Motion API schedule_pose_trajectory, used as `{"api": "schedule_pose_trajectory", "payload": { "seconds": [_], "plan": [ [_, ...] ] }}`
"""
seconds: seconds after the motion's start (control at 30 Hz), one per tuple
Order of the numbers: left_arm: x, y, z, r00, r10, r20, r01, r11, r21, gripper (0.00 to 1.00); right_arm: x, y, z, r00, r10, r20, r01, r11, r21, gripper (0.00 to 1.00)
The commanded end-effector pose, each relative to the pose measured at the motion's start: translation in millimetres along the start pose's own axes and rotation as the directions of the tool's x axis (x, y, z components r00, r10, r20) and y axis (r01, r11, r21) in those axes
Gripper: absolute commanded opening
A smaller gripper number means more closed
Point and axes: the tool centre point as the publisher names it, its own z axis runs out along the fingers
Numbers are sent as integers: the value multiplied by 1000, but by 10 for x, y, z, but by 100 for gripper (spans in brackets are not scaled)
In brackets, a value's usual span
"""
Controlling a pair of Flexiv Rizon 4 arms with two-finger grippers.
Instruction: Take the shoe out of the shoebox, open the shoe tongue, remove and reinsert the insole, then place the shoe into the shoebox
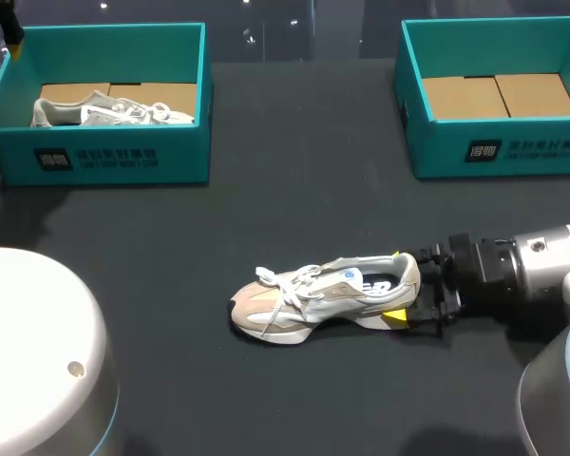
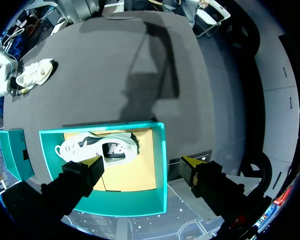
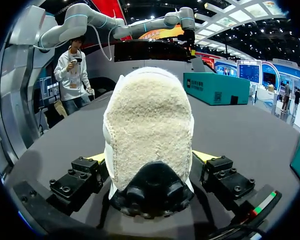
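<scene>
A beige, laced shoe [image 1: 323, 299] lies mid-bench, toe pointing left. Of two open teal boxes at the far edge, the left shoebox [image 1: 104, 160] holds a pale grey shoe [image 1: 104, 111]. The right shoebox [image 1: 513, 152] shows bare cardboard.

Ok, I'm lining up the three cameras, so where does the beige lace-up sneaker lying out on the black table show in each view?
Head view: the beige lace-up sneaker lies mid-way across the black table, heel at the right gripper.
Left wrist view: small, far across the table.
Right wrist view: its fuzzy heel fills the space between that gripper's fingers.
Shared landmark: the teal cardboard shoebox at the table's far left corner.
</scene>
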Motion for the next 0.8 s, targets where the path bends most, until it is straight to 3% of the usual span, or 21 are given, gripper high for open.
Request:
{"api": "schedule_pose_trajectory", "payload": {
  "seconds": [0.03,0.6,0.67,0.7,0.73,0.77,0.8],
  "plan": [
    [3,-6,-3,1000,1,-2,-1,1000,-1,100,-11,-19,54,1000,2,-3,-2,1000,4,100],
    [3,-6,-3,1000,1,-2,-1,1000,-1,100,-6,-20,105,1000,-12,-16,12,1000,-5,99],
    [3,-6,-3,1000,1,-2,-1,1000,-1,100,-7,-13,107,1000,-15,-15,15,1000,-8,85],
    [3,-6,-3,1000,1,-2,-1,1000,-1,100,-8,-11,108,1000,-17,-14,17,1000,-9,73],
    [3,-6,-3,1000,1,-2,-1,1000,-1,100,-8,-10,108,1000,-18,-13,18,1000,-10,47],
    [3,-6,-3,1000,1,-2,-1,1000,-1,100,-7,-10,109,1000,-19,-13,19,1000,-11,37],
    [3,-6,-3,1000,1,-2,-1,1000,-1,100,-7,-10,109,1000,-19,-12,19,1000,-11,9]
  ]
}}
